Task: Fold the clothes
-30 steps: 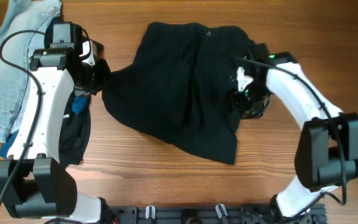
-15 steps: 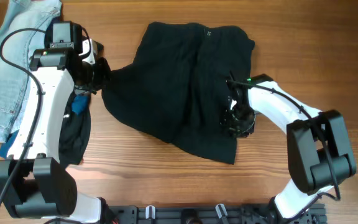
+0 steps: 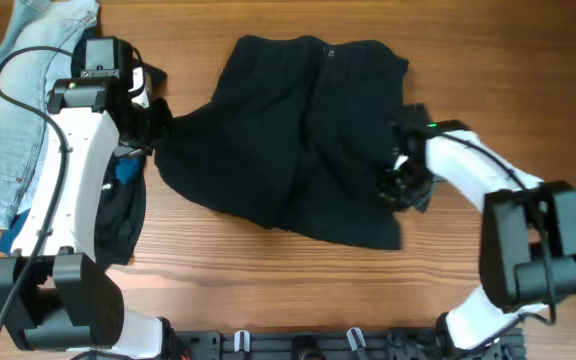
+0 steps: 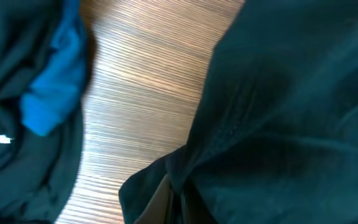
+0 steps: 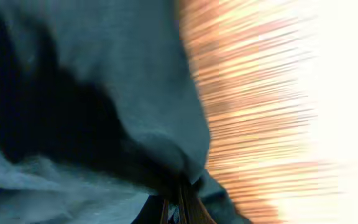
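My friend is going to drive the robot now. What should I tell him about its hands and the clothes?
The left gripper is shut on the left corner of the black garment.
The right gripper is shut on its right edge.
The black garment lies spread and rumpled mid-table, with no fold showing yet.
Jeans lie at the far left, and a dark pile with a blue piece lies under the left arm. Neither is folded.
Left to do: all the folding.

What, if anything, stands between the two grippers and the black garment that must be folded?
Nothing visible does. The left gripper pinches the black garment at its left corner, and the right gripper pinches its right edge. Both wrist views show cloth gathered in the grip. The jeans lie apart, at the left of the table.
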Action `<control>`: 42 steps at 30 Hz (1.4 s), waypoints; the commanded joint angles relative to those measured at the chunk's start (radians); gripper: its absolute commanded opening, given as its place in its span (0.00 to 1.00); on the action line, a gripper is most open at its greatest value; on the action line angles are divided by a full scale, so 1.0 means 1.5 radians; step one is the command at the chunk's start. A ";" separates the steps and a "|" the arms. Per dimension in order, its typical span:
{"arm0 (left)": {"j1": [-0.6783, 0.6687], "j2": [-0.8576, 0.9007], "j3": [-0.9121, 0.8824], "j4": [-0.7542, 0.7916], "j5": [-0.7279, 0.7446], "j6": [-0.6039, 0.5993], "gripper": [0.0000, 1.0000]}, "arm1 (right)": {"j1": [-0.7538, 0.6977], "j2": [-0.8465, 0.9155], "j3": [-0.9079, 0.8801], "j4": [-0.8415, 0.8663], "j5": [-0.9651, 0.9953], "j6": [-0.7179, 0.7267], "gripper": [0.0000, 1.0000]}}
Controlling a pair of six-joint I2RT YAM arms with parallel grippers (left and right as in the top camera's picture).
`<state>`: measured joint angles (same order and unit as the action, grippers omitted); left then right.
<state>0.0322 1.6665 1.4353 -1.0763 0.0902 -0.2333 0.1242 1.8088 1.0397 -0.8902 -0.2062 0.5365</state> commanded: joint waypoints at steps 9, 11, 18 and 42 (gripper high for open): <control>0.024 0.003 0.001 -0.045 -0.028 0.010 0.04 | -0.101 -0.065 0.012 -0.028 0.023 -0.114 0.04; 0.018 0.003 -0.004 -0.063 -0.025 0.010 0.04 | -0.101 -0.065 0.013 -0.030 0.024 -0.114 0.04; -0.037 0.003 -0.055 -0.086 0.057 0.010 0.06 | -0.101 -0.071 0.066 -0.081 0.031 -0.123 0.09; -0.083 0.044 0.117 0.200 0.119 0.034 0.99 | -0.101 -0.081 0.345 0.041 -0.029 -0.297 0.87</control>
<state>-0.0971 1.6775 1.4963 -0.8516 0.2352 -0.2131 -0.0292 1.6646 1.5398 -0.8837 -0.1978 0.1452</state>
